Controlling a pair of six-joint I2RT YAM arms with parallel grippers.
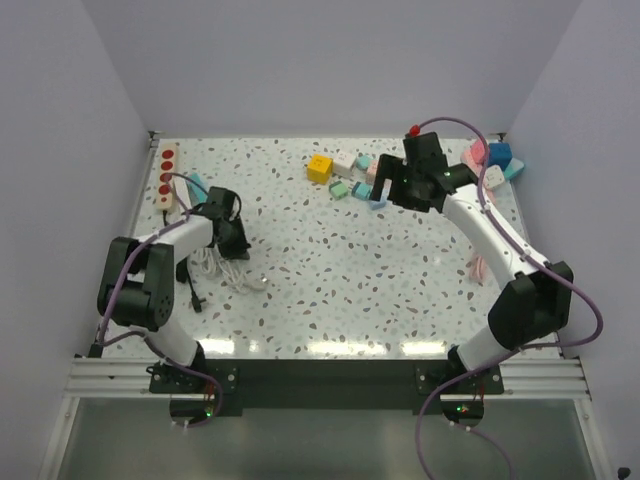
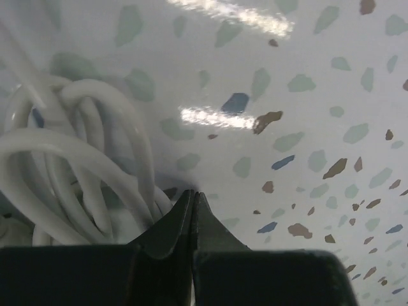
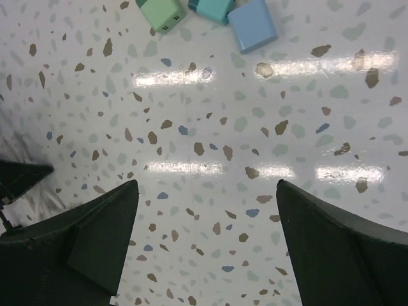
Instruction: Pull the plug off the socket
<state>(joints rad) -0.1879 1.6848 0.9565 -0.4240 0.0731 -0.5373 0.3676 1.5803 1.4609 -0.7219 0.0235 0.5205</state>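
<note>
A white socket strip with red sockets lies along the left wall. A small teal block lies apart from it, to its right. A coiled white cable lies below it and fills the left of the left wrist view. My left gripper is shut with nothing between its jaws, tips down at the table just right of the coil. My right gripper is open and empty above bare table at the back middle.
Coloured blocks lie at the back: yellow, green, blue, and pink and teal ones at the back right. A black lead and a small silver piece lie near the coil. White walls enclose the table.
</note>
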